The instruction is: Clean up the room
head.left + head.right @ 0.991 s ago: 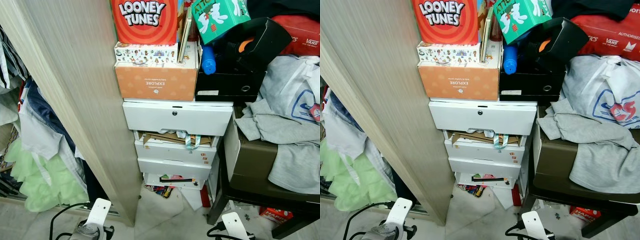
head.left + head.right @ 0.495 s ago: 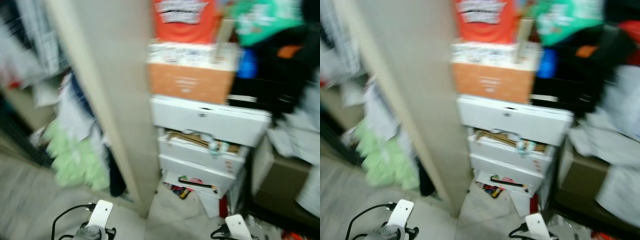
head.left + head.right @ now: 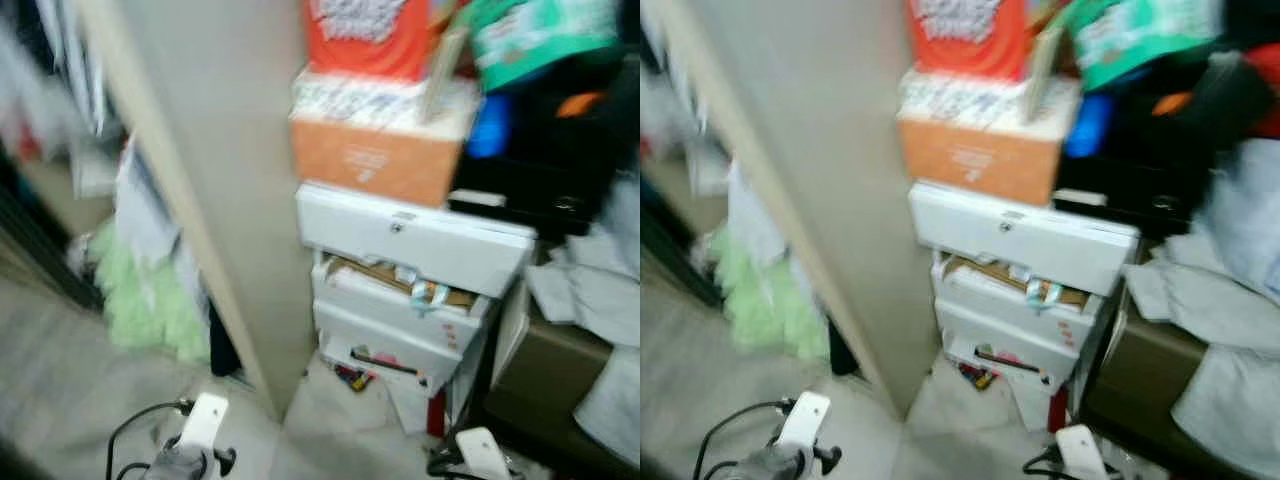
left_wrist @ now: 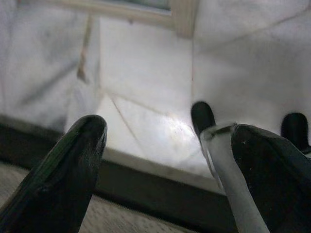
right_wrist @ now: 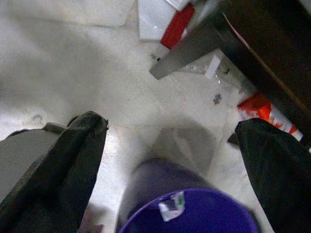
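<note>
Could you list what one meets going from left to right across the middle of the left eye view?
Pale green garment → tall beige wood panel → white drawer unit → dark brown stool with grey clothes draped over it.

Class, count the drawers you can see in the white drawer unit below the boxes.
4, stacked: the top drawer shut, the second drawer open with cardboard showing, the third drawer, and the bottom drawer ajar near the floor. Blur may hide more.
</note>
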Controlling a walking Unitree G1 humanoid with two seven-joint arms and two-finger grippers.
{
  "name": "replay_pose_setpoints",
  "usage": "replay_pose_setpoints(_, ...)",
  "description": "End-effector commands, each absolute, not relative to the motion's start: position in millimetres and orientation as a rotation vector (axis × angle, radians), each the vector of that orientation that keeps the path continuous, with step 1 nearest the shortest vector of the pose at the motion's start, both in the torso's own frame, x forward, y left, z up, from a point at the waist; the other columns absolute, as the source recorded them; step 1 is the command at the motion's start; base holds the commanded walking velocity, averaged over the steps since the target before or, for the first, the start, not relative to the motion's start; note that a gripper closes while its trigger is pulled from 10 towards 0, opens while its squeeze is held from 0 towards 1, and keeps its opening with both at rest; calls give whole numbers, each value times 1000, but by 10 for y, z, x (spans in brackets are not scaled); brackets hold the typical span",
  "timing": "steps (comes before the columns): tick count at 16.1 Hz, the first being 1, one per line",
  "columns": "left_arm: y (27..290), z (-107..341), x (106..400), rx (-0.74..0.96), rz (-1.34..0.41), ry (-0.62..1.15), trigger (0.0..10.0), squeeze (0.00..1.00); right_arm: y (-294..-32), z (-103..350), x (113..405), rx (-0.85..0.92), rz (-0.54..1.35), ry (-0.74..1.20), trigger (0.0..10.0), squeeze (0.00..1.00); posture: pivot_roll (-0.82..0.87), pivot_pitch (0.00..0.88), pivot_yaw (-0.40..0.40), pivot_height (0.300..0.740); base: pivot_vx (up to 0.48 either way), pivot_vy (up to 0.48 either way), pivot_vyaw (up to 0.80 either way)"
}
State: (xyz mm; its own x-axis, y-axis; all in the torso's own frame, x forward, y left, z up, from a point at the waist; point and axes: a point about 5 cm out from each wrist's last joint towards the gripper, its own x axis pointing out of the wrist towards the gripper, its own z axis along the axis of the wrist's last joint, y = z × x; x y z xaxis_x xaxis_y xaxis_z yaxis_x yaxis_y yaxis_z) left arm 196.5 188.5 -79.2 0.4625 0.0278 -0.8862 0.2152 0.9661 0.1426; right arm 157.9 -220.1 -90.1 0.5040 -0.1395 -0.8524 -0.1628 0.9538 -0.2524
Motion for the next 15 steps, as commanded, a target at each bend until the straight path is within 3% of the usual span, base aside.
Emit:
replay_pose_setpoints(1, 1993, -795, 1928, 257, -89, 1100, 10000, 0, -2111, -893, 1641, -317, 35, 1031, 10000, 0, -47, 0, 46, 740, 0, 0, 800)
replay_pose_setpoints(10, 2021, -784, 1945, 282, 0, 1088, 10000, 0, -2131, -873, 1658, -239, -76, 978, 10000, 0, -46, 0, 43, 740, 0, 0, 644)
replay_pose_setpoints(15, 1977, -772, 1969, 149, 46, 999, 10000, 0, -2159, -841, 1675, -213, -167, 904, 10000, 0, -55, 0, 43, 740, 0, 0, 800)
